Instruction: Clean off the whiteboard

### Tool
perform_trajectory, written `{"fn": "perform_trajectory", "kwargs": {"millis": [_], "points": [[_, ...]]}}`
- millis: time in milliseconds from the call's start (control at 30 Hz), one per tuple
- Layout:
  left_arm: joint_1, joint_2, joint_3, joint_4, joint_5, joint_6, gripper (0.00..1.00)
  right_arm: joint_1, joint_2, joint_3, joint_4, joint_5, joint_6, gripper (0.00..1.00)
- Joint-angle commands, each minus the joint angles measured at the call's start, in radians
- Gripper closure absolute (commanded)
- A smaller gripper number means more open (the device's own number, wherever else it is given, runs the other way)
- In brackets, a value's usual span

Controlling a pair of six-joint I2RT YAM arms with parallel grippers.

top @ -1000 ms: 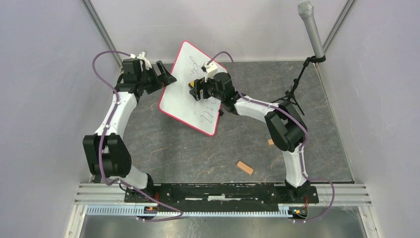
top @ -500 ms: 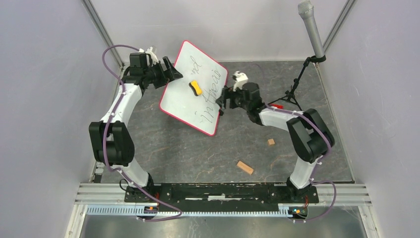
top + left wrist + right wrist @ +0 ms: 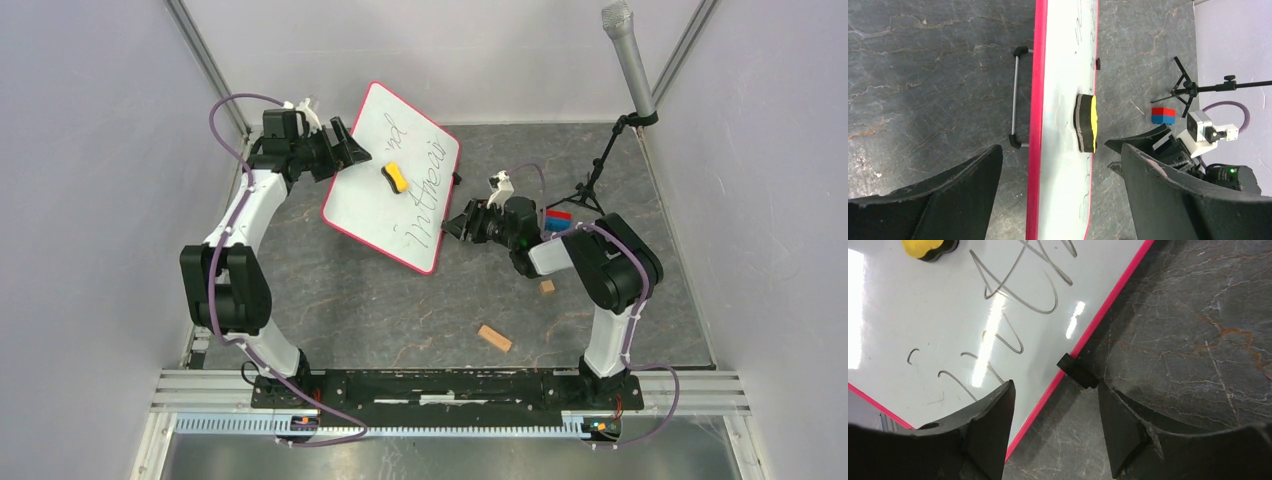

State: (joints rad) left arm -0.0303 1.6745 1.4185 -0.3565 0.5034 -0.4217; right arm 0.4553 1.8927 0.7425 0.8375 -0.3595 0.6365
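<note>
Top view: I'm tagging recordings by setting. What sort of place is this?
Likely a robot lab test cell: plain walls enclose the table, a rail carries the left arm and right arm, and a microphone stands on a tripod.

Three views, one red-rimmed white rectangular whiteboard (image 3: 368,205)
Top camera looks down from afar; left wrist sights edge-on from its left, right wrist sits close above its right rim (all share the yellow-and-black foam eraser (image 3: 1087,122)).

Dark grey marbled table (image 3: 380,310), bearing: whiteboard (image 3: 370,205), long wooden block (image 3: 494,338), small wooden block (image 3: 547,287), red-and-blue block (image 3: 558,219), microphone stand (image 3: 592,190).
</note>
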Motion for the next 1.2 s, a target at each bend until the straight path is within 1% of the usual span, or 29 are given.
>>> {"fn": "perform_trajectory", "kwargs": {"millis": [0,133,267,367,433,500,567,733,800,833,933,1100,1167], "points": [[-0.005,-0.048,-0.004,0.034,0.031,-0.014,0.07,-0.024,0.042,-0.005,0.146,-0.033,0.101,0.34],[-0.005,-0.052,-0.006,0.034,0.031,-0.015,0.07,-0.026,0.095,0.028,0.115,-0.037,0.155,0.37],[-0.004,-0.067,-0.009,0.034,0.024,-0.009,0.04,-0.025,0.127,0.045,0.090,-0.033,0.218,0.34],[-0.005,-0.075,-0.013,0.034,0.023,-0.008,0.00,-0.024,0.145,0.059,0.069,-0.031,0.252,0.33],[-0.005,-0.080,-0.013,0.035,0.022,-0.007,0.00,-0.025,0.157,0.060,0.072,-0.034,0.278,0.33],[-0.005,-0.086,-0.014,0.034,0.019,-0.005,0.00,-0.023,0.174,0.066,0.081,-0.035,0.300,0.35],[-0.005,-0.088,-0.017,0.035,0.015,-0.002,0.00,-0.023,0.188,0.076,0.071,-0.032,0.318,0.38],[-0.005,-0.098,-0.020,0.034,0.012,0.000,0.00,-0.020,0.210,0.088,0.070,-0.017,0.357,0.51],[-0.005,-0.101,-0.020,0.034,0.014,0.000,0.00,-0.017,0.211,0.089,0.065,-0.013,0.363,0.52],[-0.005,-0.105,-0.022,0.034,0.012,0.001,0.00,-0.017,0.210,0.086,0.064,-0.012,0.366,0.55],[-0.005,-0.109,-0.024,0.034,0.011,0.004,0.00,-0.015,0.205,0.074,0.066,-0.002,0.370,0.66],[-0.005,-0.109,-0.018,0.034,0.027,0.002,0.00,-0.015,0.201,0.050,0.094,-0.016,0.396,0.88],[-0.004,-0.109,-0.016,0.035,0.029,0.000,0.00,-0.015,0.192,0.031,0.115,-0.012,0.412,0.96]]}}
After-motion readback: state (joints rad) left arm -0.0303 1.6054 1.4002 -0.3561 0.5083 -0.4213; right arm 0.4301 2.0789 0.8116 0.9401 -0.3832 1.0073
